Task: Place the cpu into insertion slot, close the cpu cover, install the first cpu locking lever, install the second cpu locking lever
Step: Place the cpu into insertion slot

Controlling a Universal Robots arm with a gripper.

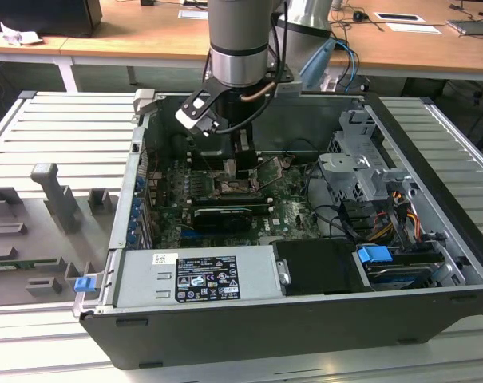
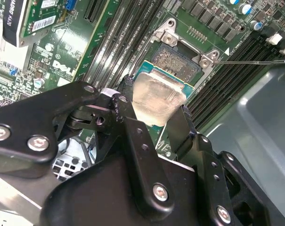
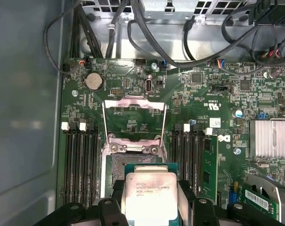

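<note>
My gripper (image 2: 154, 120) is shut on the cpu (image 2: 156, 96), a pale silver square chip with green edges, one black finger (image 2: 128, 117) on each side. In the first wrist view the cpu (image 3: 149, 195) covers the near part of the insertion slot (image 3: 116, 172), whose dark contact field shows beyond it. Whether the chip touches the slot I cannot tell. The cpu cover (image 3: 133, 104), a thin metal frame, stands swung open past the slot. In the exterior view the gripper (image 1: 241, 159) hangs low inside the computer case over the slot (image 1: 235, 189).
Black memory slots (image 3: 81, 160) flank the socket on both sides. A thin lever wire (image 2: 250, 61) sticks out beside the socket. Cables (image 3: 147, 33) hang over the board's far edge. A drive cage (image 1: 361, 171) and a power supply (image 1: 197, 275) fill the case's other parts.
</note>
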